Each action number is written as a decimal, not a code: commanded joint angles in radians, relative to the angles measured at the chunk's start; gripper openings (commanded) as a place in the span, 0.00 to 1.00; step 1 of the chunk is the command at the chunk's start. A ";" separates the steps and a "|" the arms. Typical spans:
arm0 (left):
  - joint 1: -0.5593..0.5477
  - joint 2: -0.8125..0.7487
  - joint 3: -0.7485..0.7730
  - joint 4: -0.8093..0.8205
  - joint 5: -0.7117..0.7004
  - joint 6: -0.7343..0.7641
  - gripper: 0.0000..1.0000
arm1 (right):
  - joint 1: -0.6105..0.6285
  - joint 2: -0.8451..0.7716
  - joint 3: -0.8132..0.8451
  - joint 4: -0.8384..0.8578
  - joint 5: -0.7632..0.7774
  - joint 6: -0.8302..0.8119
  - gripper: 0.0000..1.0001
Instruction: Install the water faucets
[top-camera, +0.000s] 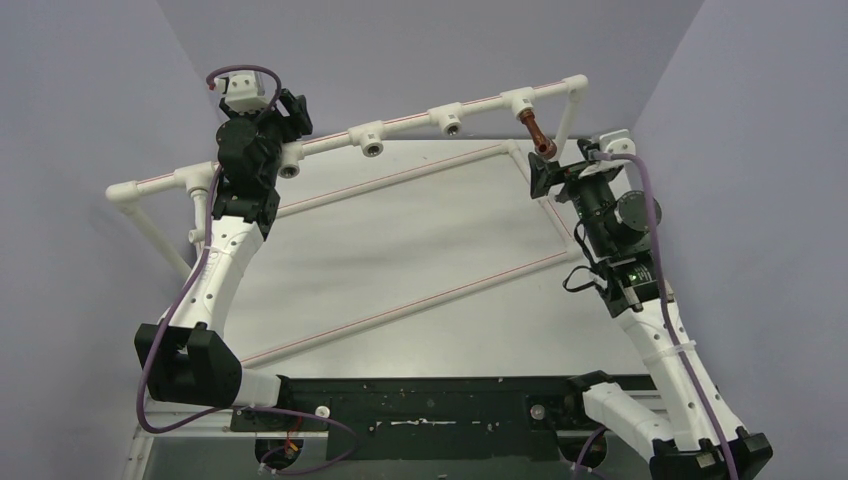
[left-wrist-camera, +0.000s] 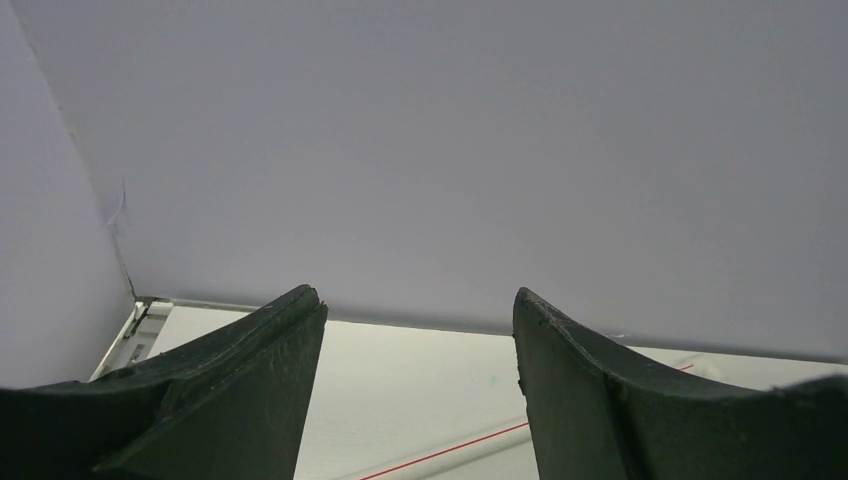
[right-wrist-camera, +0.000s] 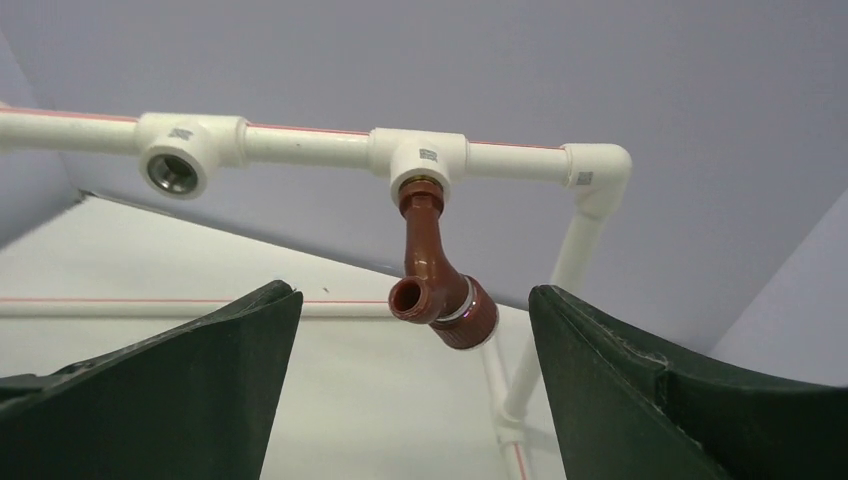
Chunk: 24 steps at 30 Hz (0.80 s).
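Note:
The dark reddish-brown faucet (top-camera: 537, 135) hangs from the rightmost tee (top-camera: 520, 100) of the white pipe frame, its threaded end in the socket. In the right wrist view the faucet (right-wrist-camera: 435, 275) shows its open spout and knob end. My right gripper (top-camera: 546, 176) is open just below and in front of it, not touching; its jaws stand wide on either side (right-wrist-camera: 412, 290). My left gripper (top-camera: 295, 112) is raised by the left part of the rail, open and empty (left-wrist-camera: 418, 292), facing the wall. The white faucet is not in view.
The frame's top rail carries empty tee sockets (top-camera: 372, 140) (top-camera: 450, 118) and one by the left arm (top-camera: 290, 165); one shows in the right wrist view (right-wrist-camera: 180, 160). Red-striped white pipes (top-camera: 400, 305) lie across the table. Grey walls stand close behind and at both sides.

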 joint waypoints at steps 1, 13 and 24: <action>-0.017 0.081 -0.060 -0.230 0.040 0.033 0.66 | 0.030 0.038 0.057 -0.012 0.032 -0.288 0.88; -0.023 0.084 -0.058 -0.233 0.038 0.036 0.66 | 0.078 0.187 0.121 0.021 0.116 -0.464 0.82; -0.020 0.087 -0.057 -0.234 0.040 0.038 0.66 | 0.070 0.293 0.147 0.049 0.172 -0.455 0.66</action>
